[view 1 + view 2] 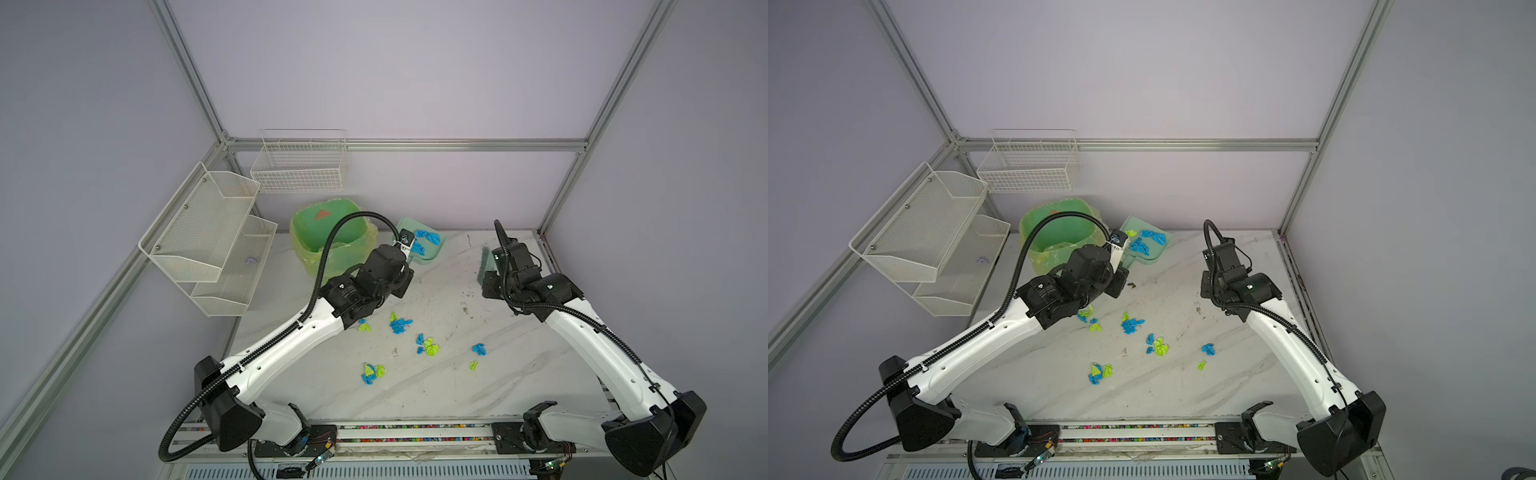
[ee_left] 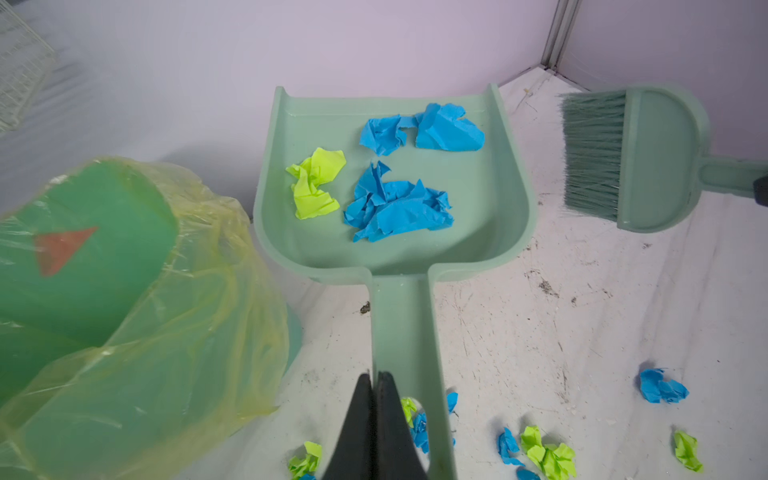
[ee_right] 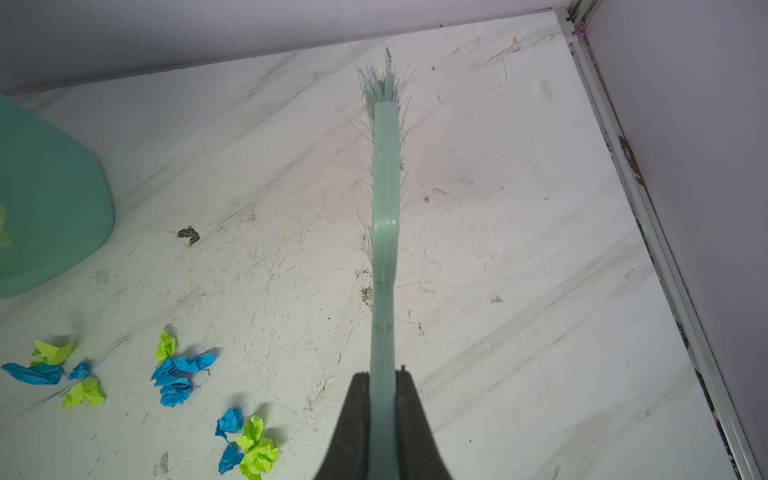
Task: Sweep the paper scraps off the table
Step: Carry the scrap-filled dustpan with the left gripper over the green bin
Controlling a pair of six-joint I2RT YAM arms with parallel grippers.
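Several blue and yellow-green paper scraps [image 1: 401, 325] lie on the white marble table [image 1: 457, 386] in loose clusters [image 1: 1158, 347]. More paper scraps [image 2: 399, 212] rest in the mint-green dustpan [image 2: 478, 216], which is at the back of the table beside the bin in both top views [image 1: 430, 258]. My left gripper [image 2: 376, 379] is shut on the edge of the dustpan's handle. My right gripper [image 3: 384, 374] is shut on the handle of a green brush [image 3: 385, 187]. The brush [image 1: 485, 262] is to the right of the pan, away from the scraps.
A green bin [image 1: 332, 237] lined with a yellowish bag stands left of the dustpan. White mesh shelves [image 1: 212, 237] and a wire basket [image 1: 299, 166] hang at the back left. A dark speck [image 3: 189, 235] lies near the pan. Aluminium rails [image 3: 648, 199] edge the table.
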